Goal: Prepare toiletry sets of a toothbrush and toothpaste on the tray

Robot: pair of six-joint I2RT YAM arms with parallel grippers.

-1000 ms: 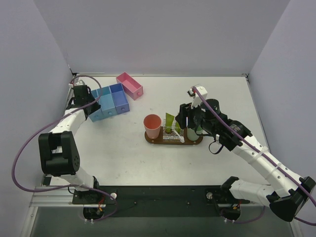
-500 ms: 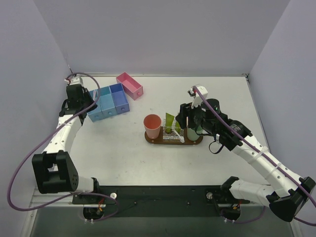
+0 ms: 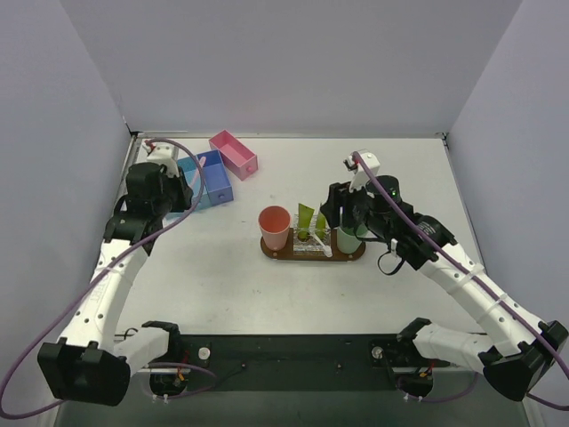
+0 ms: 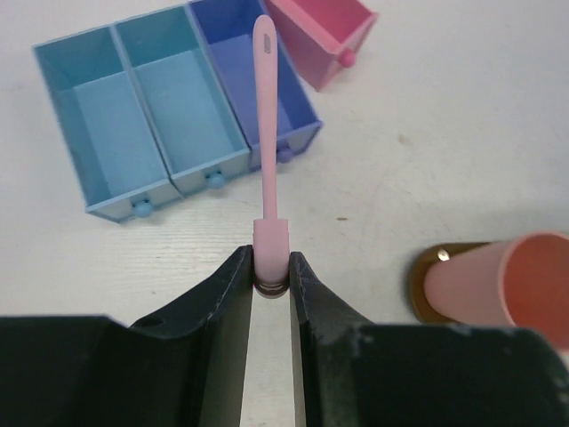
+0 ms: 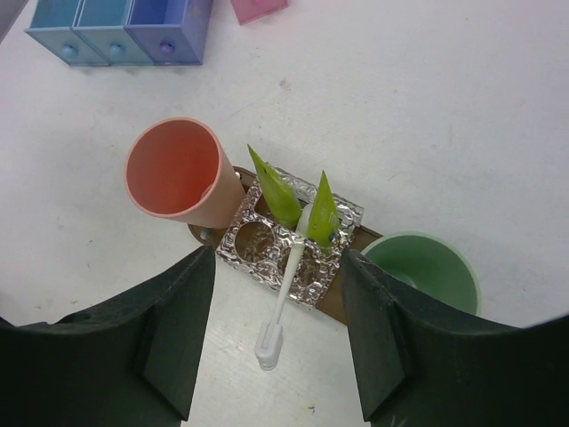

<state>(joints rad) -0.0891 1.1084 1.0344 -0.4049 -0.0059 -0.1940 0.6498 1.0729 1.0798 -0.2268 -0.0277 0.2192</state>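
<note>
White table (image 3: 222, 276) between lavender walls (image 3: 293, 62). Top view: the tray (image 3: 356, 253) sits at table centre with a salmon cup (image 3: 275, 227) on its 9 o'clock end and a green cup (image 3: 348, 240) on its 3 o'clock end. Two toothpaste tubes (image 3: 305, 221) stand between the cups, and a white toothbrush (image 3: 327, 242) slants beside them. The blue bins (image 3: 213, 178) and a pink bin (image 3: 233, 153) lie at 10 o'clock from the tray. The left gripper (image 3: 178, 191) is over the 9 o'clock end of the blue bins, well apart from the tray; its jaw state is not readable from here. The right gripper (image 3: 336, 213) hangs over the tray by the green cup. Left wrist view: the left gripper (image 4: 271, 283) has its jaws closed to a narrow gap on the butt of a pink toothbrush (image 4: 265, 124), which points to 12 o'clock, above the blue bins (image 4: 133, 133) and the pink bin (image 4: 320, 36). The salmon cup (image 4: 498, 289) and a sliver of the tray (image 4: 428, 274) show at 4 o'clock. Right wrist view: the right gripper (image 5: 278, 267) has its jaws spread wide and holds nothing. Below it a foil insert (image 5: 258, 242) lies on the tray (image 5: 362, 238). The toothpaste tubes (image 5: 276, 191) rise from the insert, tips up. The white toothbrush (image 5: 286, 285) slants across the foil, its thick end pointing to 6 o'clock past the tray edge. The salmon cup (image 5: 173, 169) is at 10 o'clock and the green cup (image 5: 422, 267) at 3 o'clock.
</note>
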